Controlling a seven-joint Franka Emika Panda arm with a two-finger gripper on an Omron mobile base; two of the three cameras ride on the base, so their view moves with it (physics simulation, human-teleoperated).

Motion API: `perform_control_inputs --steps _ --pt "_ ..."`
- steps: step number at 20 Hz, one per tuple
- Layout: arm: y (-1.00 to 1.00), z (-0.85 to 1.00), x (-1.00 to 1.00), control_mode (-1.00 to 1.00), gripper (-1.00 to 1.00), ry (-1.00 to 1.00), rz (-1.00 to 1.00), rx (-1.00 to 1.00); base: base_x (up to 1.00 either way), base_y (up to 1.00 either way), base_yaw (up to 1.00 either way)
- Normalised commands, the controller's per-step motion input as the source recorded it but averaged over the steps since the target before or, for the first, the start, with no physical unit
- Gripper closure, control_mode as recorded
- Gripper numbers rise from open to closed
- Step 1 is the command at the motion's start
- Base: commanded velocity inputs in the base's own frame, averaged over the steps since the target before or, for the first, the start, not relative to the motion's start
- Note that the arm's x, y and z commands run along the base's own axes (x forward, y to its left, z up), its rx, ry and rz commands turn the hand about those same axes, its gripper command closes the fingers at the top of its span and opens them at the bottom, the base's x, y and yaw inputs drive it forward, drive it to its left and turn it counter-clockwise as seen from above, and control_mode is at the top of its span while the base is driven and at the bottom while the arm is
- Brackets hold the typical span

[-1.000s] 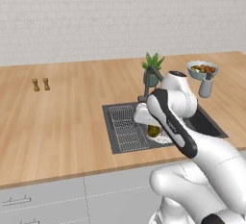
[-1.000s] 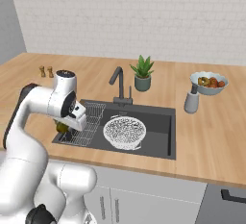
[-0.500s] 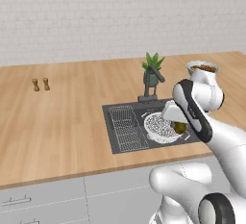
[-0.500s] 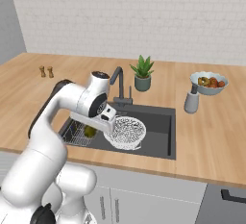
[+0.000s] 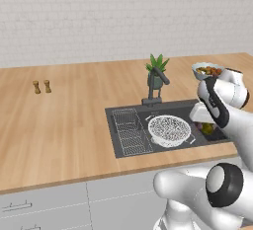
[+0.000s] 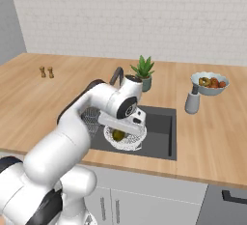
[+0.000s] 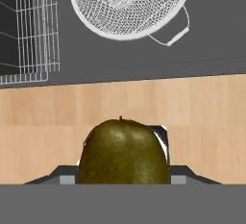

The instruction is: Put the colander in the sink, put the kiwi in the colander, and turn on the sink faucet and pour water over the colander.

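Observation:
My gripper is shut on the kiwi, an olive-brown oval fruit, and holds it up over the counter's front edge, in front of the dark sink. The white perforated colander sits in the sink's middle, behind the kiwi and apart from it. In the hand view the kiwi fills the space between my fingertips, with the colander at the top and a strip of wooden counter behind the fruit. In the right base view the kiwi hangs in front of the colander. The sink faucet stands behind the basin.
A wire rack fills the sink's left section. A potted plant stands behind the faucet. A pale bowl of orange-red food and a grey bottle stand right of the sink. Two wooden shakers stand far left.
The arm has swung the held kiwi rightward, from near the wire rack to in front of the colander. The colander has stayed put.

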Motion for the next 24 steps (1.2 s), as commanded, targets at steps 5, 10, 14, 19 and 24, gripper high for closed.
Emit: perform_control_inputs --steps 5,10,14,19,24 --pt "-0.30 -0.21 0.54 -1.00 1.00 -0.03 0.03 0.02 0.00 0.00 0.00" --pt "-0.21 -0.20 0.69 -1.00 1.00 -0.04 0.05 0.11 0.00 0.00 0.00" --pt "-0.07 -0.45 0.50 -1.00 1.00 -0.09 0.09 0.11 0.00 0.00 0.00" --pt "-0.01 -0.28 0.53 -1.00 1.00 -0.11 0.10 0.08 0.00 0.00 0.00" --pt "0.06 -0.08 0.50 -1.00 1.00 0.00 0.08 0.00 0.00 0.00 0.00"
